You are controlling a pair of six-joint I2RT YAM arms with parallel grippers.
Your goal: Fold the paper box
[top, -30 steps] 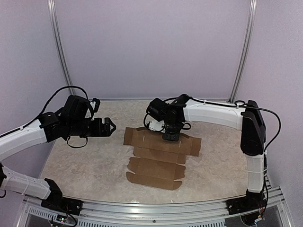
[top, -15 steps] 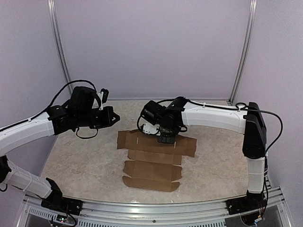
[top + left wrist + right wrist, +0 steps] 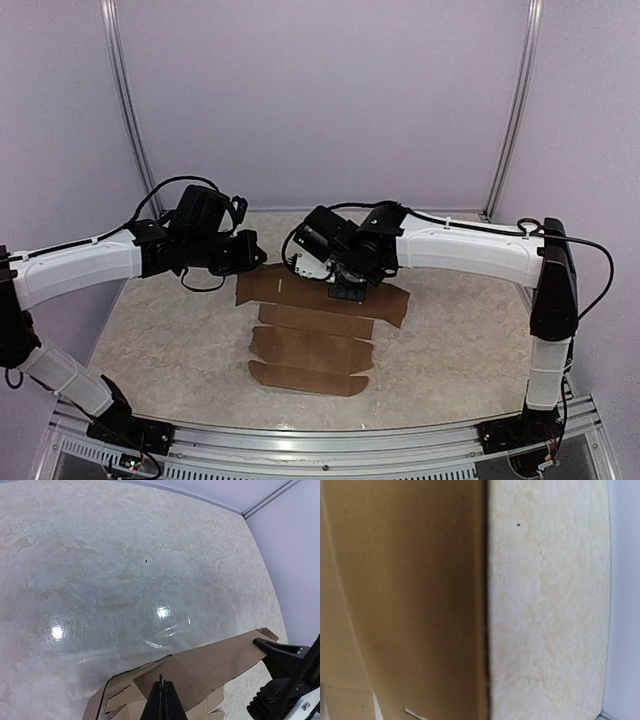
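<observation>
reaching in from both sides, my two arms meet over the middle of the tabletop (image 3: pixel 160 340). the paper box (image 3: pixel 312 335) hangs there from my right fingers as a brown cardboard sheet, not folded up. its panels and flaps are spread in steps from the far middle of the tabletop towards my bases.

my left arm (image 3: pixel 80 270) comes in low from the left edge, forearm nearly level. the wrist is bent so that my left fingers (image 3: pixel 252 254) point at the far left corner of the sheet. seen from the left wrist, those fingers (image 3: pixel 155 707) are pressed together with only a thin dark line between them. their tip is over a far flap of the box, and i cannot tell whether it touches the cardboard.

my right arm (image 3: pixel 470 250) rises straight from its base at the right, bends at the elbow and stretches leftward in a long shallow arch. its wrist turns down, and my right fingers (image 3: pixel 348 293) are closed on the far panel of the sheet near its middle.

the right wrist view is blurred and very close. brown cardboard fills its left half and pale marbled tabletop its right, and my own fingers do not show there.
</observation>
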